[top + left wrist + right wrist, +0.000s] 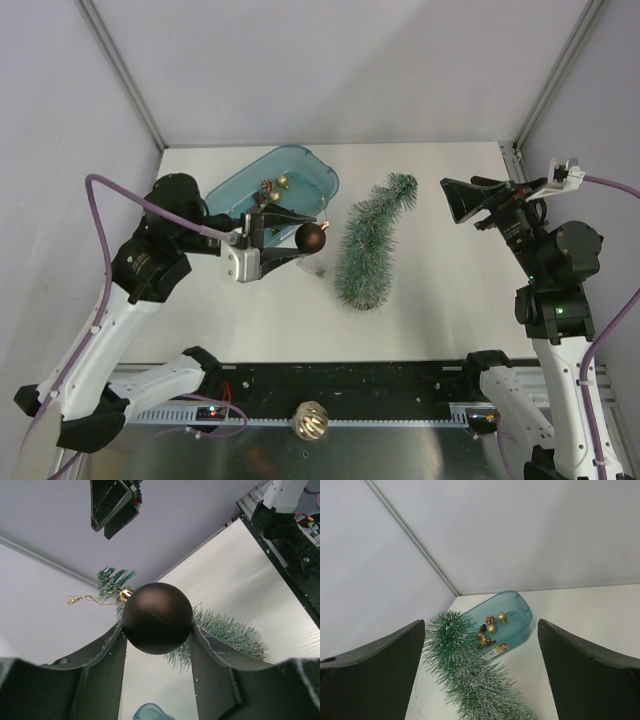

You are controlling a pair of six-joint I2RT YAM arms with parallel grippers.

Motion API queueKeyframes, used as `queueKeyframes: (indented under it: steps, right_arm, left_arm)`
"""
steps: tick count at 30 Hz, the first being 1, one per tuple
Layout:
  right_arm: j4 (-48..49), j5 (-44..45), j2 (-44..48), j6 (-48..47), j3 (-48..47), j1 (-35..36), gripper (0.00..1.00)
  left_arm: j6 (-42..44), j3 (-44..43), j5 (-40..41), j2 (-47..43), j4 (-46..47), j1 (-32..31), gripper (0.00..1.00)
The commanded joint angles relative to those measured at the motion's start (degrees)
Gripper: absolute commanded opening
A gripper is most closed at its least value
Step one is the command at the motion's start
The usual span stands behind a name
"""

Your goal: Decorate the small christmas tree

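White surface (250, 320), pale walls all round, and the small christmas tree (372, 245) looks to be standing upright near the middle. Its wide end points down and its bent tip toward the far wall, just right of the teal tub (322, 172).

Expect the tree to be light and springy. The frosted needles will give under the fingers and offer little to hold, so a squeeze halfway up would probably only crush bristles. I would take it low, at the trunk by the wide end (the wooden foot is not clear from any view), because that is likely the stiffest part.

Your left pincer (305, 240) is clamped on a dark matte bauble (157, 617), one finger on each side, just left of the tree. The bauble's gold cap and thread (85, 599) point at the needles. It is smooth, round and likely brittle, so it could slip.

Your right pincer (452, 200) is spread wide with nothing in it, near the tree's tip.

In the tub you have two gold baubles (501, 616), a pine cone (490, 619) and a brown ornament (482, 639). One gold wire ball (311, 420) lies off the surface, down between the arm bases.
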State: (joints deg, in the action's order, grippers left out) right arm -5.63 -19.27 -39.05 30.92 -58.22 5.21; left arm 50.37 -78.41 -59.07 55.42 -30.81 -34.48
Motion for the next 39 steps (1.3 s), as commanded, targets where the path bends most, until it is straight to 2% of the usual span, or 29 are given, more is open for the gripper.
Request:
queueKeyframes:
  steps: [1, 11, 15, 23, 30, 39]
  right_arm:
    - [0.5, 0.8, 0.5, -1.1, -0.7, 0.1, 0.99]
    - [0.8, 1.2, 0.9, -1.5, 0.2, 0.0, 0.99]
    - [1.3, 1.2, 1.0, -1.6, 0.6, 0.0, 0.99]
    - [2.3, 1.5, 1.2, -1.5, 3.2, 0.0, 0.99]
    - [3.5, 1.5, 0.7, -1.6, 4.1, 0.1, 0.99]
    - [4.4, 1.7, 0.6, -2.2, 5.4, 0.1, 0.99]
  left_arm:
    - [4.8, 0.6, 1.7, 1.4, -0.2, -1.0, 0.09]
    - [3.6, 4.1, 1.0, 4.0, -4.4, -4.7, 0.06]
    - [9.4, 8.1, 2.8, 3.8, -8.6, -4.8, 0.04]
    - [14.8, 14.0, 6.6, 4.2, -9.2, -4.0, 0.0]
    - [18.8, 15.7, 5.8, 7.7, -9.2, 0.0, 0.0]
    - [24.4, 16.4, 5.4, 11.4, -9.2, 0.1, 0.0]
